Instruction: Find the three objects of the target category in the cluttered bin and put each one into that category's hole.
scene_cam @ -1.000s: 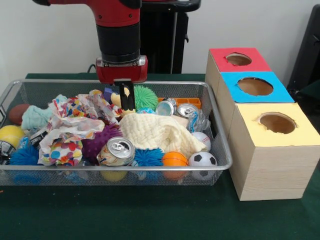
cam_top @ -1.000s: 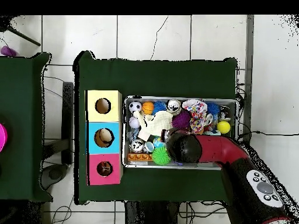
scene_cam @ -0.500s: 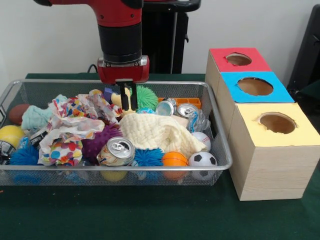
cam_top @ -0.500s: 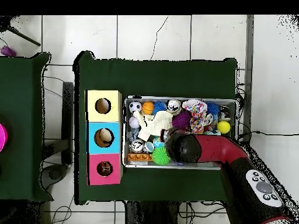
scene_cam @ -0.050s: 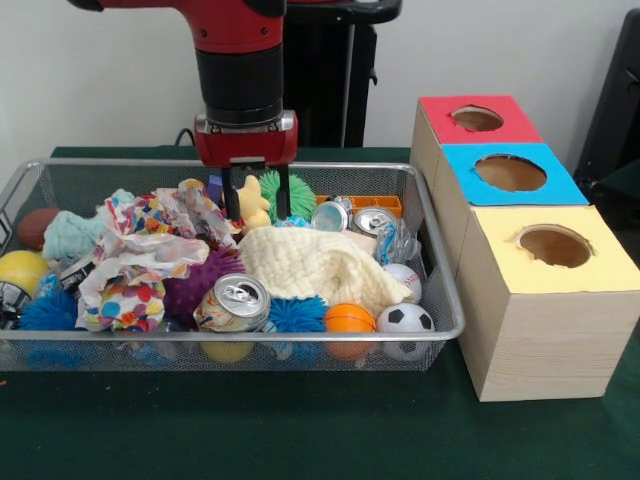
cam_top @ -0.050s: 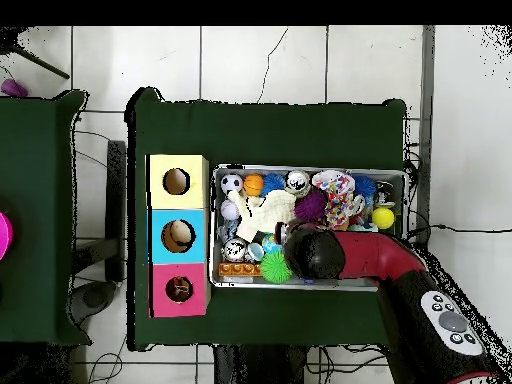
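The wire bin [scene_cam @ -0.050s: 440, 300] sits on the green worktop [scene_cam @ -0.050s: 300, 430], its right rim just beside a row of three boxes. The front strip of worktop is bare, and so is the space above the box tops. The red box [scene_cam @ -0.050s: 478, 120], blue box [scene_cam @ -0.050s: 512, 172] and yellow box [scene_cam @ -0.050s: 556, 250] each have one round hole on top; in the overhead view they show as yellow box [cam_top @ -0.050s: 177, 181], blue box [cam_top @ -0.050s: 178, 236] and red box [cam_top @ -0.050s: 179, 289], left of the bin [cam_top @ -0.050s: 310, 168].

The gripper [scene_cam @ -0.050s: 256, 196] hangs over the bin's far middle, jaws spread, one on each side of a small yellow toy [scene_cam @ -0.050s: 250, 203]; whether they touch it cannot be told. A green spiky ball [scene_cam @ -0.050s: 297, 195] lies just behind it, and the arm [cam_top @ -0.050s: 365, 262] hides this part of the bin from above.

The bin is packed to the rim. Three cans show: one [scene_cam @ -0.050s: 232, 302] near the front, two [scene_cam @ -0.050s: 330, 215] [scene_cam @ -0.050s: 373, 221] further back. Near the front right are a soccer ball [scene_cam @ -0.050s: 405, 320], a baseball [scene_cam @ -0.050s: 403, 278] and an orange ball [scene_cam @ -0.050s: 349, 318]. A cream cloth [scene_cam @ -0.050s: 315, 265] covers the middle, with a purple spiky ball [scene_cam @ -0.050s: 195, 285] and crumpled patterned paper [scene_cam @ -0.050s: 140, 255] to its left. A yellow ball [scene_cam @ -0.050s: 20, 270] lies at the left end, and a blue spiky ball [scene_cam @ -0.050s: 297, 313] at the front.
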`<state>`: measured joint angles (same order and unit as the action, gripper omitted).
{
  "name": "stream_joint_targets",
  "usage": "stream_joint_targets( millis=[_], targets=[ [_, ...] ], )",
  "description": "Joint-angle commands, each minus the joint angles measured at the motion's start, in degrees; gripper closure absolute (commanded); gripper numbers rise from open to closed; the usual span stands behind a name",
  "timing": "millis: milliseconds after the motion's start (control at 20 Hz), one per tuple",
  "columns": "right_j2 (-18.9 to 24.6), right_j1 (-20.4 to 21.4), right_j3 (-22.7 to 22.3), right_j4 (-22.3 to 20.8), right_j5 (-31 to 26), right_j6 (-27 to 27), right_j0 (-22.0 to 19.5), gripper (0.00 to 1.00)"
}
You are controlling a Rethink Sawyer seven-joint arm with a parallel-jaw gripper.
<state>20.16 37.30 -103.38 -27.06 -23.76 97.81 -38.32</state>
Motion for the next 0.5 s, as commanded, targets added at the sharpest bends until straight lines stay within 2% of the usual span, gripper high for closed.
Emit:
stream_joint_targets(
  millis=[50, 500],
  targets=[
    [0.38, 0.77, -3.54, -5.71, -4.72, -5.03, 1.27, 0.0],
    [-0.6, 2.11, -7.79, -8.35, -3.12, -4.04, -0.85, 0.0]
  ],
)
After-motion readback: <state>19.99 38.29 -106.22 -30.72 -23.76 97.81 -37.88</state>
